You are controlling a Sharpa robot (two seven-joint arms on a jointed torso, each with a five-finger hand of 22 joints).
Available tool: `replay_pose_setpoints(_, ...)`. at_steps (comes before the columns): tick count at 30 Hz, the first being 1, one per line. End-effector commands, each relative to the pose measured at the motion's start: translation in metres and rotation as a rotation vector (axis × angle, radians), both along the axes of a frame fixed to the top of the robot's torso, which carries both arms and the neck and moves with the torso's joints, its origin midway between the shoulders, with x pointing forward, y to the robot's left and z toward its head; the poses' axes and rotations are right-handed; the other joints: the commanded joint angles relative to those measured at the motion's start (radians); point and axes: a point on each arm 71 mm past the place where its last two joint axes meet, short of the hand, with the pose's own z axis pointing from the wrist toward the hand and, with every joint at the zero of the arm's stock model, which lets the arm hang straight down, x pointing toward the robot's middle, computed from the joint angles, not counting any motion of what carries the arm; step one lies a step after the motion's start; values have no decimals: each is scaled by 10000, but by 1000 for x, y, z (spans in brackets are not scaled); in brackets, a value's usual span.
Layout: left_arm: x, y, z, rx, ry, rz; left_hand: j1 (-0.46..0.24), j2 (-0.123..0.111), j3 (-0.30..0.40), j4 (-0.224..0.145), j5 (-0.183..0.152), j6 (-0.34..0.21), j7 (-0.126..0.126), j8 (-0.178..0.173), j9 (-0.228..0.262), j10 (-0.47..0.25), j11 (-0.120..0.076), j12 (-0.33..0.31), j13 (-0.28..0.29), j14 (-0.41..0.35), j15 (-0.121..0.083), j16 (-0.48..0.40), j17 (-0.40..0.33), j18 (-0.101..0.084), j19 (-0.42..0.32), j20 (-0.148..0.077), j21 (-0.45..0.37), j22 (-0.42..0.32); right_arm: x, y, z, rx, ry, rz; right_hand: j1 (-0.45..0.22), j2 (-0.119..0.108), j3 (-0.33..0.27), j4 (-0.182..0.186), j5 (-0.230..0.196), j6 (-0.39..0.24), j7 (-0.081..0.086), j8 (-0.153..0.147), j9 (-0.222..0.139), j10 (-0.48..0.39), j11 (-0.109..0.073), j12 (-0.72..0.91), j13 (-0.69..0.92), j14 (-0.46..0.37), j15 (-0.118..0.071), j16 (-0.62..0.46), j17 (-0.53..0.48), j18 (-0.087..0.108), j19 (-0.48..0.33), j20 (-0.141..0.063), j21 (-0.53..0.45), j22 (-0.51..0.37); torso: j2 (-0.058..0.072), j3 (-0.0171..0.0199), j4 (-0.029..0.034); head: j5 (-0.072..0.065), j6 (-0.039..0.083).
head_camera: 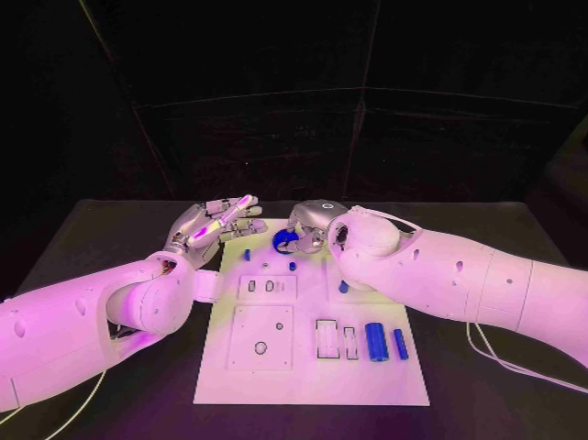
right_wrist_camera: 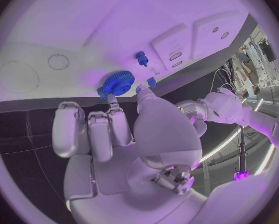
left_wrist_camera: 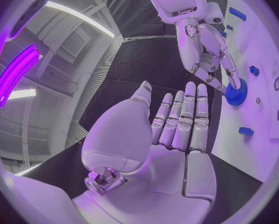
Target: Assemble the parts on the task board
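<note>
While the right hand (head_camera: 307, 229) pinches the blue gear (right_wrist_camera: 117, 82) at the task board's (head_camera: 307, 385) far edge, lower it squarely and avoid tilting; the left hand (head_camera: 215, 223) hovers just beside, fingers straight, holding nothing.

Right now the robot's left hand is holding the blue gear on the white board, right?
Not quite. The right hand is holding the blue gear on the white board, as the right wrist view shows. The left hand is open and holds nothing.
</note>
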Motion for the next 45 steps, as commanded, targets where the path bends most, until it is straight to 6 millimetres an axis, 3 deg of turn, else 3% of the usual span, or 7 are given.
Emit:
replay_pose_setpoints(1, 0, -1, 1, -56, -57, -106, 61, 49, -1, -44, -26, 88, 266, -33, -7, 54, 21, -45, -11, -7, 33, -57, 15, 65, 47, 5, -42, -9, 1, -3, -3, -51, 249, -158, -50, 19, -48, 32, 93, -43, 20, -92, -11, 70, 13, 54, 1085, 904, 62, 56, 1955, -197, 29, 67, 38, 17, -1, 2, -3, 3, -2)
replay_pose_setpoints(15, 0, -1, 2, -54, -64, -95, 64, 58, 0, -46, -25, 88, 268, -36, -8, 53, 22, -47, -11, -7, 34, -62, 15, 65, 47, 5, -44, -12, -2, -16, 6, 702, -668, -347, 441, 106, -234, -167, 628, 79, 29, -158, 11, 47, 26, 27, 1064, 875, 84, 22, 1847, -191, 7, 97, 35, -6, -11, 7, -22, 29, 7)
replay_pose_setpoints(25, -1, 0, 2, -56, -68, -95, 67, 73, 3, -47, -23, 87, 270, -40, -8, 51, 24, -52, -12, -8, 35, -69, 15, 65, 48, 6, -48, -16, -6, -33, 11, 1262, -950, -395, 689, 119, -267, -298, 646, 168, 5, -156, 17, 75, 3, 49, 1094, 876, 66, 21, 1854, -195, 16, 83, 46, 18, -10, 14, -16, 31, 16)
replay_pose_setpoints(29, -1, 2, 2, -39, -72, -54, 67, 73, 3, -47, -23, 87, 270, -40, -8, 51, 24, -52, -12, -8, 35, -69, 15, 65, 48, 6, -48, -16, -12, -54, 15, 1889, -878, -317, 1114, 43, -288, -570, 592, 271, -22, -149, 24, 72, -26, 36, 1086, 869, 40, 8, 1827, -191, 2, 62, 36, -4, -27, 5, -56, 27, 40)
replay_pose_setpoints(36, -1, 4, 2, -28, -89, -13, 71, 87, 4, -51, -23, 90, 269, -43, -8, 53, 24, -55, -12, -7, 35, -77, 15, 65, 49, 6, -53, -20, -21, -115, 15, 3249, 381, -140, 2293, -169, -254, -1409, 115, 690, -124, 23, 61, -206, -126, -270, 776, 807, -50, -90, 1563, -102, -249, -6, -185, -458, -56, 6, -173, -103, 154)
replay_pose_setpoints(41, 0, 4, 2, -27, -102, 3, 75, 93, 5, -53, -24, 97, 264, -41, -7, 61, 20, -52, -11, -2, 35, -80, 16, 65, 51, 6, -54, -22, -20, -152, 13, 3495, 784, -69, 2649, -310, -292, -1712, 148, 740, -152, 39, 42, -208, -153, -271, 786, 823, -72, -78, 1632, -98, -271, -25, -213, -494, -56, 90, -270, -137, 185)
replay_pose_setpoints(45, 0, 3, 2, -42, -111, -19, 80, 100, 4, -58, -24, 108, 256, -39, -6, 73, 15, -49, -9, 4, 33, -83, 18, 66, 55, 6, -56, -25, -17, -172, 11, 3511, 867, -126, 2709, -372, -351, -1796, 149, 662, -160, -8, 16, -206, -160, -270, 789, 841, -80, -56, 1710, -100, -268, -35, -214, -488, -48, 113, -268, -145, 174)
